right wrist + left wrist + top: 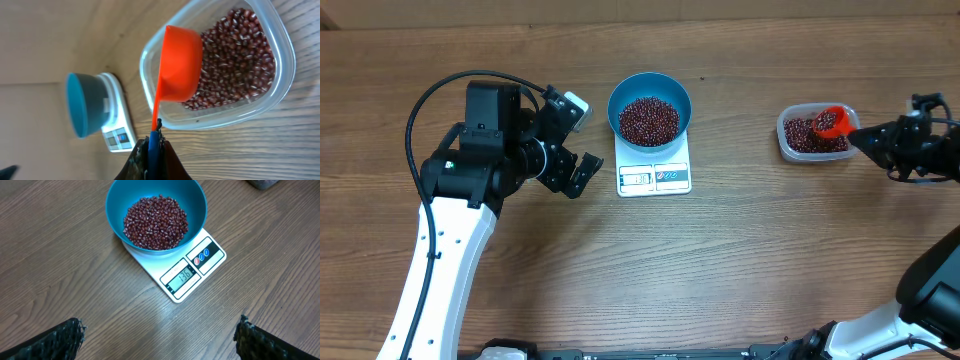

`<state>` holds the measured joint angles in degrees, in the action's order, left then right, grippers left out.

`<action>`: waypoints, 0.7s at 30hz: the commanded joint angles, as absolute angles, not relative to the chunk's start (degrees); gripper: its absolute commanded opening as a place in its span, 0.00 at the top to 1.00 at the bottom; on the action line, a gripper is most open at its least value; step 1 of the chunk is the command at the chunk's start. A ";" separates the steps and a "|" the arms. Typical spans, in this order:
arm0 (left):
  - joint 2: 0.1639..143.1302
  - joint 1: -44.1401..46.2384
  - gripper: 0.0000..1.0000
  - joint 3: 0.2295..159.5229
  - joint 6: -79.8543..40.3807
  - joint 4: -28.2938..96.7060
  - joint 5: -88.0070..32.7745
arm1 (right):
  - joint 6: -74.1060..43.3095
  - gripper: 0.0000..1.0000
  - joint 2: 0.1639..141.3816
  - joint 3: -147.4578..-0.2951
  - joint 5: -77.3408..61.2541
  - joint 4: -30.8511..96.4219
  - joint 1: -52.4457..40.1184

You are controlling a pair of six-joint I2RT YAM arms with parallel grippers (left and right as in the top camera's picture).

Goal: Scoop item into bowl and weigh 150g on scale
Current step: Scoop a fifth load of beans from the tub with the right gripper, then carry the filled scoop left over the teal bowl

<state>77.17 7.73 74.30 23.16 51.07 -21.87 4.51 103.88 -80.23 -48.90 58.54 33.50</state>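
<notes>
A blue bowl [650, 107] holding a heap of dark red-brown beans [649, 120] stands on the white scale [655, 176], whose lit display [180, 276] faces the front. The same bowl [155, 215] and beans [156, 222] fill the top of the left wrist view. My left gripper [570, 140] hovers open just left of the scale, nothing between its fingers. At the far right my right gripper [861, 139] is shut on the handle of an orange scoop [177, 62], whose cup hangs over the beans [235, 55] in the clear tub [812, 133].
Bare wood-grain tabletop lies around the scale and between it and the clear tub [287, 65]. The left arm's white link [440, 260] crosses the front left. Part of the right arm's body [930, 290] shows at the front right corner.
</notes>
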 commanded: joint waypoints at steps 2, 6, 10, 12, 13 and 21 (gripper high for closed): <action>77.58 7.53 0.01 74.22 24.69 50.94 -21.87 | 5.04 0.96 102.98 -79.90 -57.06 58.78 34.79; 77.58 7.53 0.00 74.22 24.69 50.94 -21.89 | 7.68 0.96 102.98 -79.90 -61.12 59.57 34.79; 77.58 7.53 0.01 74.22 24.69 50.94 -21.87 | 11.03 0.96 102.98 -79.90 -68.12 60.69 33.78; 77.58 7.53 0.01 74.22 24.69 50.94 -21.87 | 11.03 0.96 102.98 -79.90 -69.25 60.77 32.86; 77.58 7.53 0.01 74.22 24.69 50.94 -21.89 | 11.00 0.96 102.98 -79.90 -69.41 60.77 32.16; 77.58 7.53 0.01 74.22 24.67 50.96 -21.87 | 11.00 0.96 102.98 -79.90 -69.38 59.96 23.49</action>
<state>77.17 7.73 74.30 23.16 51.07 -21.87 9.87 103.88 -80.23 -67.05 60.47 26.63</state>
